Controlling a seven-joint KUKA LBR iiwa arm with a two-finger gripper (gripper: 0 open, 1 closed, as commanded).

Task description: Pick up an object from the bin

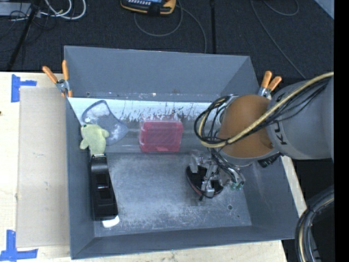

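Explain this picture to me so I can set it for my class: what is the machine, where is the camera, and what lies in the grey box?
The camera looks down on a grey metal bin from above and slightly to one side. The machine reaching in from the right is a robot arm. Its grasping part, the end effector, sits low in the bin's right half, beside a small dark thing. Whether it holds that thing cannot be seen. Along the far wall lie a pink box, a clear plastic piece and a yellow-green soft thing. A long black object lies by the left wall.
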